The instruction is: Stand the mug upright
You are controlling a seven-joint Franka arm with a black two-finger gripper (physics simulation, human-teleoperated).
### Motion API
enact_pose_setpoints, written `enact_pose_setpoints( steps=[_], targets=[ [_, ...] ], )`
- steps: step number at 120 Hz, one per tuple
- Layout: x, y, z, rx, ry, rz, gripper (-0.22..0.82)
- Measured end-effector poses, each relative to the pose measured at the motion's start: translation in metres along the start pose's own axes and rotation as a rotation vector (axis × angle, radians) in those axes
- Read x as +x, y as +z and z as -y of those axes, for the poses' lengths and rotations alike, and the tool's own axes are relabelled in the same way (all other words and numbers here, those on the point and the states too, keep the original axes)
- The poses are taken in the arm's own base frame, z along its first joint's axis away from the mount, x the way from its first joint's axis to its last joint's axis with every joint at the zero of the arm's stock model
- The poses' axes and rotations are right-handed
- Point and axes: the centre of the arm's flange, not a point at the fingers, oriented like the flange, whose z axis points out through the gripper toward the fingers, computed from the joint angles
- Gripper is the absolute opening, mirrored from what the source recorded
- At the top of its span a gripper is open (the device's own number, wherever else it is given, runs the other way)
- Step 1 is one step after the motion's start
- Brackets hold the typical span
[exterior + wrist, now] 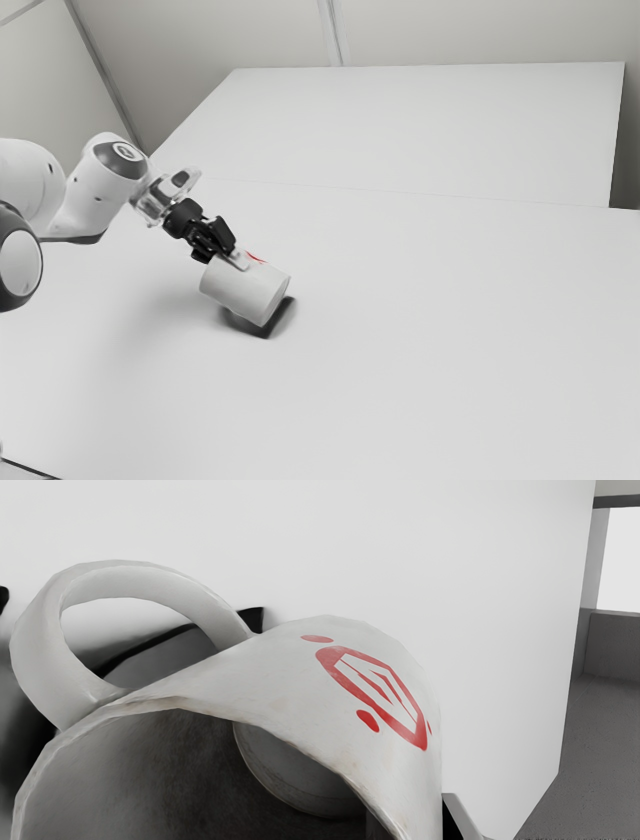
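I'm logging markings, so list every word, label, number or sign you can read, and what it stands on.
Mug: a red emblem, an angular outline with a mark inside and red dots around it; no readable letters or numbers.
Arm: a round mark on its joint, too small to read.

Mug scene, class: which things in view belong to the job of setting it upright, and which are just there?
Job:
- mug, tilted
- gripper, at its rim
- table, to stand it on

Just there:
- wall
- dark patch below the mug, perhaps shadow
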Motion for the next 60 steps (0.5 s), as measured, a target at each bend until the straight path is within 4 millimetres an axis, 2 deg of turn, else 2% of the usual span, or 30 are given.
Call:
enact_pose_setpoints(
  steps=[43,60],
  targets=[
    [0.006,-0.008,-0.016,0.012,-0.01,0.002,-0.16],
    [0.007,-0.011,-0.053,0.066,0.043,0.008,-0.17]
  ],
)
